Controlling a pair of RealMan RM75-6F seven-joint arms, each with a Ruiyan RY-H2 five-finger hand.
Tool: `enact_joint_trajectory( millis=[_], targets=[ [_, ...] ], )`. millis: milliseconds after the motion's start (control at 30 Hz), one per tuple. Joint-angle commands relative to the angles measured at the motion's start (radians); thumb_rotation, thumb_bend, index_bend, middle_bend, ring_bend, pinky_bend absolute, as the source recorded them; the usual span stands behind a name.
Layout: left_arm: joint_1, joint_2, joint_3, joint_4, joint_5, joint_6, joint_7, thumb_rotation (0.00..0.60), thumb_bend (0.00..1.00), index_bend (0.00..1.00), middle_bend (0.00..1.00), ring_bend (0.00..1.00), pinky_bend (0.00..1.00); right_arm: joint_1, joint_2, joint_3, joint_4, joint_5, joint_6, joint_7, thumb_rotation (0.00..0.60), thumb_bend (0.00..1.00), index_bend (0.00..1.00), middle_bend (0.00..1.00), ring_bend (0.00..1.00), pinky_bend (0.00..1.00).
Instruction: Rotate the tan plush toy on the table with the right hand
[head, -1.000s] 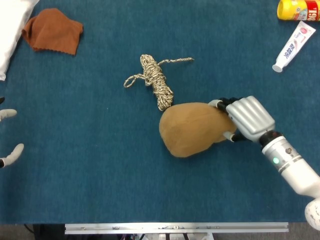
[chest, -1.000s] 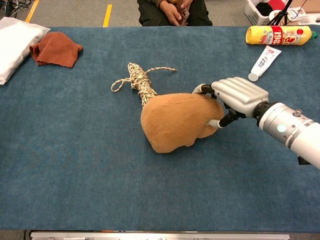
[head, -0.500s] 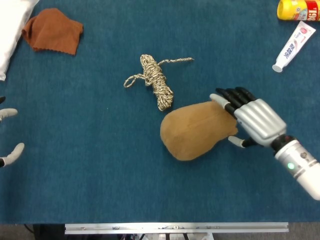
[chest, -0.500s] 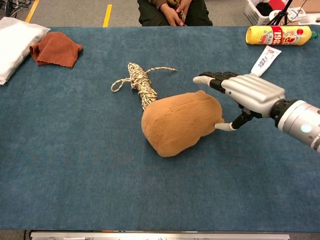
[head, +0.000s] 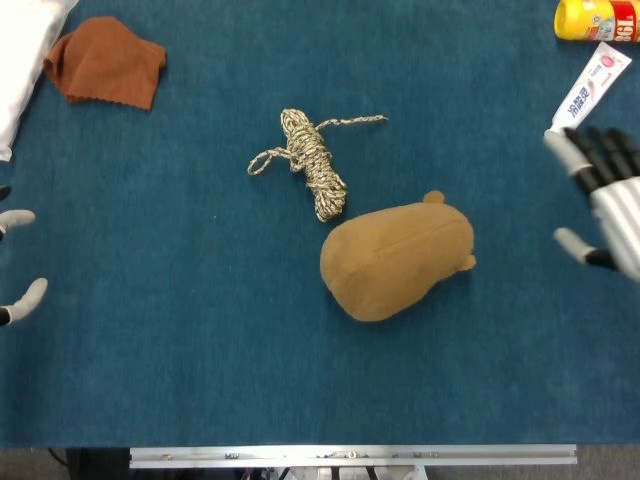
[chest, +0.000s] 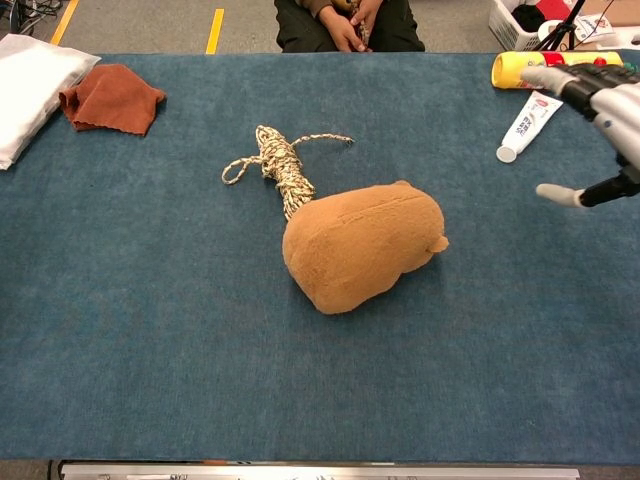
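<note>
The tan plush toy lies alone in the middle of the blue table, its small ears toward the right. My right hand hovers at the right edge of both views, well apart from the toy, fingers spread and holding nothing. Only the fingertips of my left hand show at the far left edge of the head view, apart and empty.
A coiled rope lies just behind the toy. A toothpaste tube and yellow bottle sit at the back right. A brown cloth and white cloth lie back left.
My right hand let go of the plush toy, opened its fingers and pulled away to the right. The toy settled slightly and now lies free.
</note>
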Motion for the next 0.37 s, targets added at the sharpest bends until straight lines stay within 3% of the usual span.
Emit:
enact_joint_trajectory(
  millis=[33, 367],
  targets=[
    [-0.001, -0.002, -0.002, 0.005, -0.003, -0.001, 0.000, 0.600, 0.21, 0.27, 0.14, 0.04, 0.08, -0.061, 0.031, -0.001, 0.018, -0.023, 0.069, 0.027, 0.600, 0.19, 0.00, 0.11, 0.03, 0.07],
    [-0.006, -0.008, -0.003, 0.012, -0.008, -0.007, -0.002, 0.600, 0.21, 0.27, 0.14, 0.04, 0.08, -0.136, 0.045, 0.009, 0.045, -0.039, 0.138, 0.085, 0.600, 0.19, 0.00, 0.14, 0.03, 0.07]
  ],
)
